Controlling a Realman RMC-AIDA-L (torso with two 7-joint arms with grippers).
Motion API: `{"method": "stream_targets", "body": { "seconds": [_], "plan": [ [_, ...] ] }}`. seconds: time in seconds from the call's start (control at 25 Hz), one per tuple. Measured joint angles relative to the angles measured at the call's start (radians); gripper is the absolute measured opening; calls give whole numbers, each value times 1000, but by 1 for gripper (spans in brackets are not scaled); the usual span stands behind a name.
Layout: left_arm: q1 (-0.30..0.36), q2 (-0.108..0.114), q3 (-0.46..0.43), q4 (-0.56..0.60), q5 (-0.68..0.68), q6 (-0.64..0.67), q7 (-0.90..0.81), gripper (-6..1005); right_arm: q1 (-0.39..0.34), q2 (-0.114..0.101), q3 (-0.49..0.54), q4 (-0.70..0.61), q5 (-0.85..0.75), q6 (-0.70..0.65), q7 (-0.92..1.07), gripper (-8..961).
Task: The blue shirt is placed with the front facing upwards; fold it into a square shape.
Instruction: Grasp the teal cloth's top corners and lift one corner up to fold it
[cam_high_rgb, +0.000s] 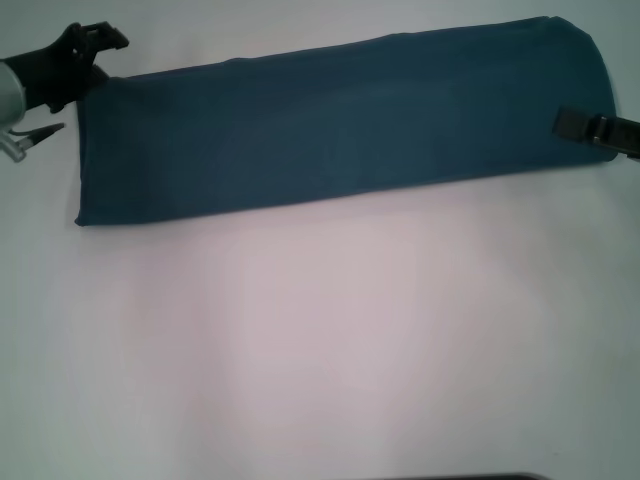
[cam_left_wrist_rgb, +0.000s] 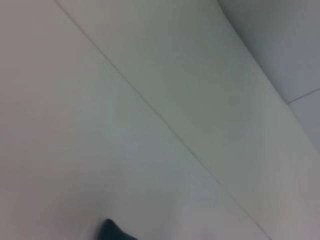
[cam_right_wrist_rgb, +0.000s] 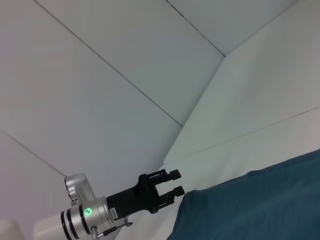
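Observation:
The blue shirt (cam_high_rgb: 330, 125) lies on the white table as a long, narrow folded band, plain teal side up, running from the far left to the far right and slightly tilted. No lettering shows. My left gripper (cam_high_rgb: 105, 55) hovers just beyond the band's far left corner, open, with nothing between its fingers. The right wrist view shows that same left gripper (cam_right_wrist_rgb: 176, 182) beside the shirt's corner (cam_right_wrist_rgb: 250, 210). My right gripper (cam_high_rgb: 580, 123) sits over the band's right end. A sliver of the shirt (cam_left_wrist_rgb: 112, 231) shows in the left wrist view.
The white table (cam_high_rgb: 320, 350) stretches bare in front of the band. White wall panels (cam_right_wrist_rgb: 125, 75) rise behind the table's far edge. A dark strip (cam_high_rgb: 460, 477) shows at the table's near edge.

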Motion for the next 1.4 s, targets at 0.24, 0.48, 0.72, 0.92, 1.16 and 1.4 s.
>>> {"method": "stream_targets", "body": {
  "seconds": [0.24, 0.48, 0.72, 0.92, 1.16, 1.4],
  "plan": [
    [-49, 5, 32, 87, 9, -98, 17, 579, 0, 0, 0, 0, 1, 1, 1, 944],
    [-49, 3, 65, 98, 10, -187, 19, 579, -3, 0, 0, 0, 1, 2, 1, 944],
    [-47, 11, 69, 119, 14, -196, 19, 579, -3, 0, 0, 0, 1, 2, 1, 944],
    [-51, 8, 73, 132, 25, -200, 24, 579, 2, -1, 0, 0, -1, 3, 1, 944],
    [-41, 8, 70, 106, 30, -186, 24, 579, 1, -1, 0, 0, -1, 3, 4, 944],
    [52, -14, 44, -92, 26, -4, -24, 579, 3, -3, 9, -1, 0, 0, 11, 945]
  ]
}}
